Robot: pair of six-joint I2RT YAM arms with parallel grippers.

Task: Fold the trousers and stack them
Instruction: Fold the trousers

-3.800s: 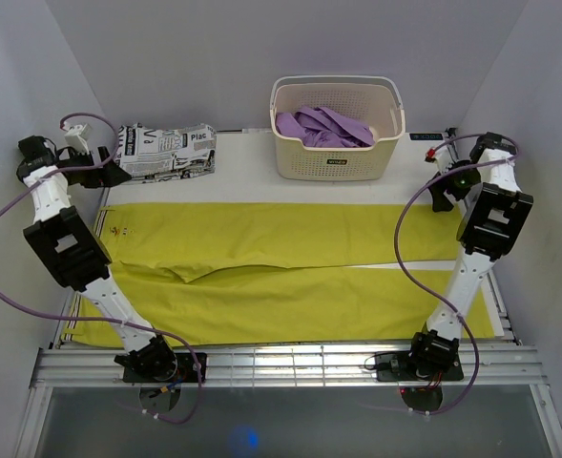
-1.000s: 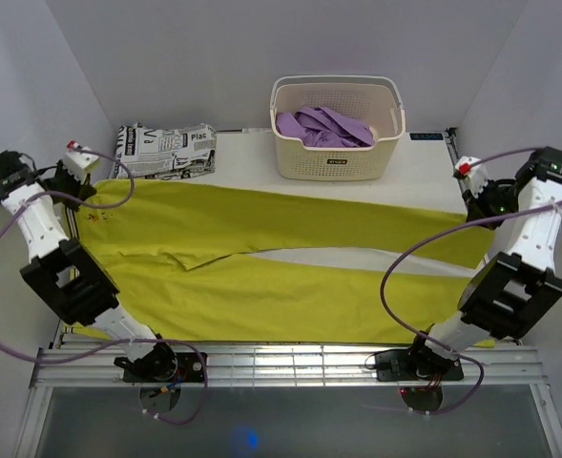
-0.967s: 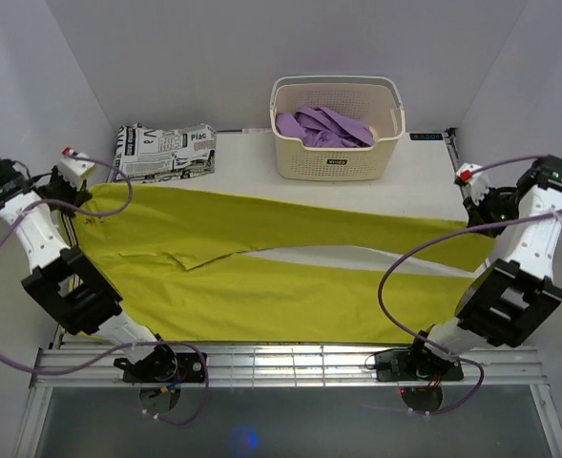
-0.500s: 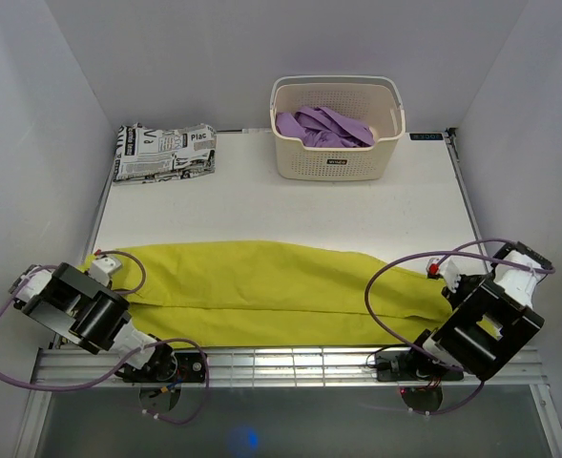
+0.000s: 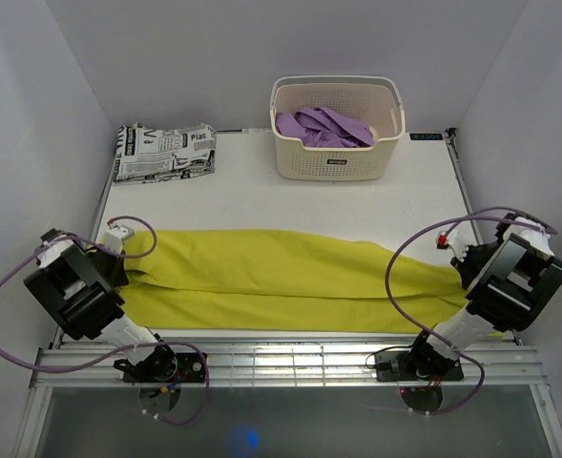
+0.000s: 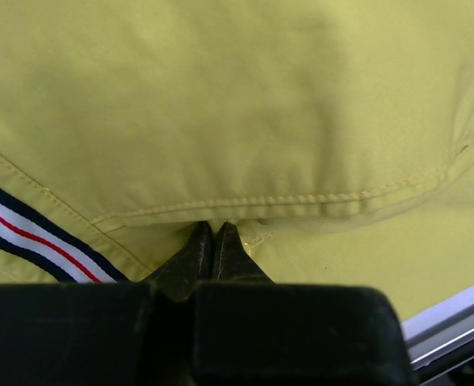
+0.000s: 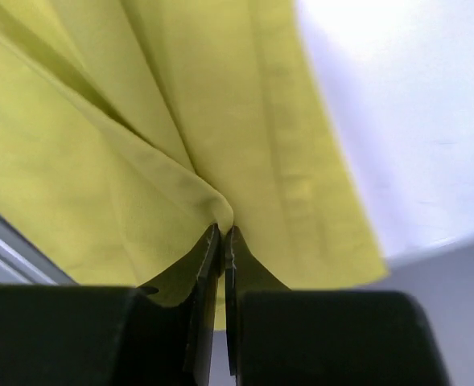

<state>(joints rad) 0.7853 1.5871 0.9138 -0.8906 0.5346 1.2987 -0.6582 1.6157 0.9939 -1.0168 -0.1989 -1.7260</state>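
Both of my arms are down low at the front of the worktop (image 5: 261,196) right now. My left gripper (image 5: 118,256) is pinched closed on the trousers (image 5: 290,281) at their left end. In the left wrist view the two fingertips meet right at a stitched seam edge, with yellow cloth filling nearly the whole picture. There's a navy, white and red stripe (image 6: 35,240) running diagonally off to the lower left of the fingertips.

My right gripper (image 5: 462,263) is closed too, clamped on the trousers at the far right end. From the right wrist camera the tips are nipped together on a folded ridge of the fabric, with more layers fanning out above it and bare white worktop off to the right.

The trousers themselves are doubled over lengthwise into one long yellow band. It runs across the near half of the worktop from one gripper to the other. The top layer sits a bit further back than the bottom one, so a strip of the lower layer shows along the front, close to the metal rail (image 5: 290,358). The band is a bit rumpled in the middle, not dead flat.

At the back of the worktop sits the white basket (image 5: 336,164) with a purple garment (image 5: 323,126) in it. The folded newspaper-print garment (image 5: 164,151) is in the back left corner. Both are well apart from the trousers.
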